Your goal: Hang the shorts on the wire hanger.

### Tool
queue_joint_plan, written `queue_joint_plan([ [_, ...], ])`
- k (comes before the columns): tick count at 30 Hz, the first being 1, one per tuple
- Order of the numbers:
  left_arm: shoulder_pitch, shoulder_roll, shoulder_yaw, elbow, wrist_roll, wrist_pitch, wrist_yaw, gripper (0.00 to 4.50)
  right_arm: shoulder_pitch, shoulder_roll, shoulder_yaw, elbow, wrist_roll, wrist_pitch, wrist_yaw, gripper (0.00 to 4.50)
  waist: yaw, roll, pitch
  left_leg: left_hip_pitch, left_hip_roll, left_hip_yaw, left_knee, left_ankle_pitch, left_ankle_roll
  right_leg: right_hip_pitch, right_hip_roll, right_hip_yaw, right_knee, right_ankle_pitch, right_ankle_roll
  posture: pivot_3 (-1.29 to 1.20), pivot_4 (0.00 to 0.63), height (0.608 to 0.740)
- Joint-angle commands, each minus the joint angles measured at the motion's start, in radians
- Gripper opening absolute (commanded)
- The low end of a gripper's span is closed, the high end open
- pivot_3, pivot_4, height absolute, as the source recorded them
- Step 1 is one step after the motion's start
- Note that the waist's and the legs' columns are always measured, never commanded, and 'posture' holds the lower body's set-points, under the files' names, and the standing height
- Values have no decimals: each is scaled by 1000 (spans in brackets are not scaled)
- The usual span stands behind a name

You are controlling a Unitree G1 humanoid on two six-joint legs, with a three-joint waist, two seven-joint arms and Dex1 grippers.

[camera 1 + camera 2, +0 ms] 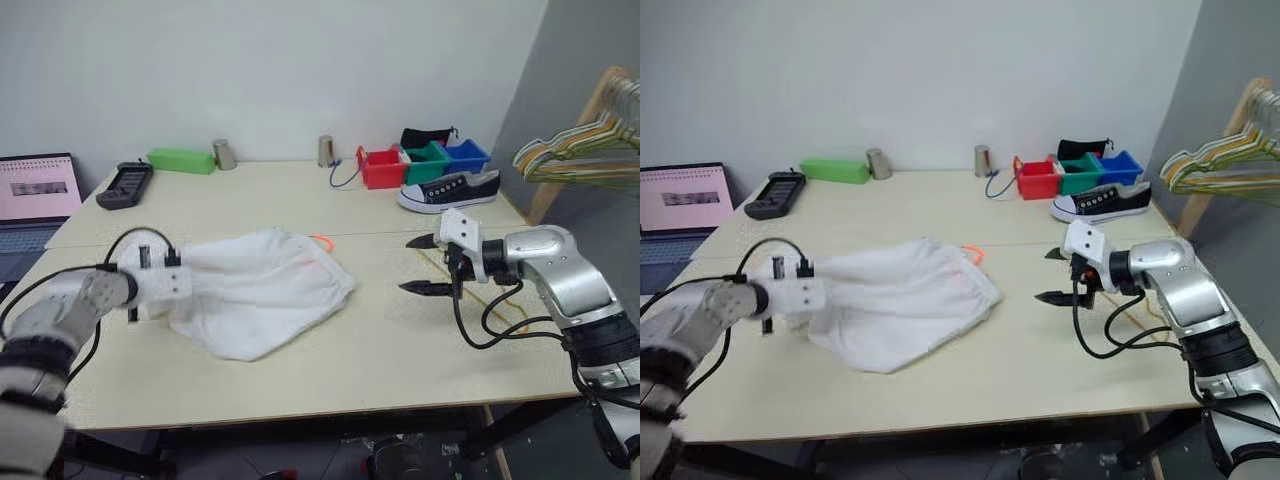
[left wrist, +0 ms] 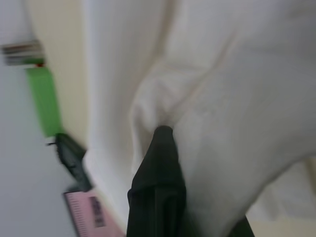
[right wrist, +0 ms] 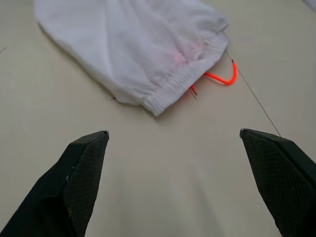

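Pinching the left edge of the shorts (image 1: 262, 290), the left gripper (image 1: 178, 283) had its fingers pressed together on the cloth. The right gripper (image 1: 428, 265) hovered with fingers spread wide, apart from the garment's right side. Both sat over a pale wooden table (image 1: 400, 350); coloured bins (image 1: 425, 162), a sneaker (image 1: 448, 190) and a laptop (image 1: 35, 205) lined its far and left sides, below a white wall (image 1: 280, 70).

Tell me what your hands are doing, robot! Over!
Left gripper shut on the shorts. Right gripper open, empty, beside the waistband. Wire hanger on the table under the right arm. Path clear.
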Motion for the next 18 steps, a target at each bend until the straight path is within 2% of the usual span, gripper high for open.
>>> queue_joint_plan([
  [1,-81,-51,1,114,-2,-80,40,10,-59,24,20,59,-70,-105,-23,4500,-2,0,0,0,0,0,0,0,0,0,0,0,0,0,0,-271,13,740],
  [5,-62,-62,28,127,-77,-158,-97,10,-95,77,101,155,-185,-279,-48,4500,-26,0,0,-2,1,1,-2,0,0,-1,0,0,4,-1,-1,-269,17,740],
  [7,-45,-52,52,121,-122,-170,-158,452,-115,106,142,221,-246,-383,-71,4500,-40,0,0,-5,1,3,-2,0,0,-8,0,0,10,-1,-2,-260,18,740],
  [11,1,-20,88,77,-188,-169,-260,1292,-149,158,188,330,-303,-523,-69,4500,-49,0,1,-4,1,2,-2,0,0,-9,0,-1,16,-6,-3,-227,18,740],
  [18,185,152,182,-142,-290,-89,-401,2935,-262,280,254,582,-394,-757,-99,4500,-48,0,1,4,2,0,-2,0,0,-2,1,-1,17,-6,-3,-143,8,740],
])
